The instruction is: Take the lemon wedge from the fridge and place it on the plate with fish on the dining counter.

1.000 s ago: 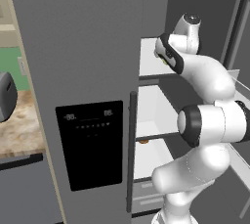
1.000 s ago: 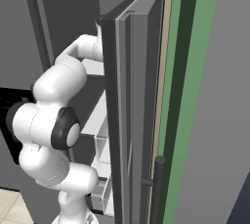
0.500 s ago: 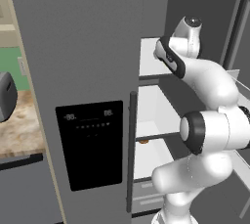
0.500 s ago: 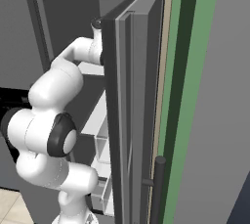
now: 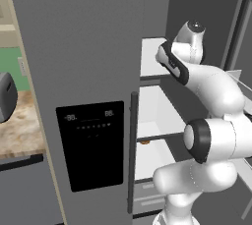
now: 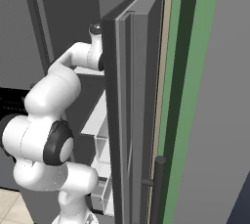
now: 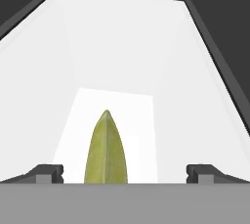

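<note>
Fridge (image 5: 88,71): tall grey unit; the left door is shut and carries a black dispenser panel (image 5: 91,143), the right door (image 6: 129,120) is swung wide open.
Arm: reaches up from the base into the upper part of the open compartment, hand level with the top white shelf (image 5: 150,57).
Claw (image 7: 125,171): jaws spread wide, the two dark fingertips (image 7: 46,173) well apart; nothing held between them.
Lemon wedge (image 7: 106,149): yellow-green, pointed end away from the hand, lying on the white shelf floor (image 7: 146,71) between the two tips, nearer the left-hand tip in the hand view, touching neither.
Shelf walls: white sides and back enclose the wedge; dark fridge lining shows at the upper corners of the hand view.
Lower shelf: a small brown item (image 5: 144,142) sits toward its back, well below the hand.
Surroundings: a marbled countertop (image 5: 17,130) with a grey appliance (image 5: 6,96) stands left of the fridge; a green wall strip (image 6: 188,71) runs beside the open door.
</note>
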Robot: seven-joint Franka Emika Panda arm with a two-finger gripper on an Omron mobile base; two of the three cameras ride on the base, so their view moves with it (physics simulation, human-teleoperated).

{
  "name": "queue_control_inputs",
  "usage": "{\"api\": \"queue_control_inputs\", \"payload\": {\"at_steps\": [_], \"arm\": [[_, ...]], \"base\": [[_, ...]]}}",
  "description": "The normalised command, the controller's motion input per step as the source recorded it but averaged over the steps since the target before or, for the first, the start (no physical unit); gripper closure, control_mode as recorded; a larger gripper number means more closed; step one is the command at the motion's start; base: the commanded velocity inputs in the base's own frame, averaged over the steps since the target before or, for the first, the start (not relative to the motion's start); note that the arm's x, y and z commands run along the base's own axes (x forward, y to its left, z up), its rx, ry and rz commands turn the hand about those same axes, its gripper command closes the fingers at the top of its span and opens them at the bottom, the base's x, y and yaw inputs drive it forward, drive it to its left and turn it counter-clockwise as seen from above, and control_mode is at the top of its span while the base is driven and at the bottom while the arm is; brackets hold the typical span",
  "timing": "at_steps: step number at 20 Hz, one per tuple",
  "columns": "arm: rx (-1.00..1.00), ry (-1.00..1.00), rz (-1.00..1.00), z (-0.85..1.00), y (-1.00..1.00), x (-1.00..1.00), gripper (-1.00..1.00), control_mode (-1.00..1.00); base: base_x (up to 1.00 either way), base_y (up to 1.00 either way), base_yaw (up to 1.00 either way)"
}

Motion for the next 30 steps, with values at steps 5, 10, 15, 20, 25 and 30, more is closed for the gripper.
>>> {"api": "queue_control_inputs", "payload": {"at_steps": [5, 10, 15, 20, 25, 30], "arm": [[0.00, -0.01, 0.00, 0.00, 0.00, 0.10, -1.00, -1.00], [0.00, 0.00, 0.00, -0.02, 0.02, 0.08, -1.00, -1.00], [0.00, 0.00, 0.00, -0.15, 0.03, 0.00, -1.00, -1.00], [0.00, 0.00, 0.00, -0.21, 0.06, 0.00, -1.00, -1.00], [0.00, 0.00, 0.00, -0.23, 0.10, 0.00, -1.00, -1.00], [0.00, 0.00, 0.00, -0.24, 0.10, 0.01, 1.00, -1.00]], "base": [[0.00, 0.00, 0.00], [0.00, 0.00, 0.00], [0.00, 0.00, 0.00], [0.00, 0.00, 0.00], [0.00, 0.00, 0.00], [0.00, 0.00, 0.00]]}}
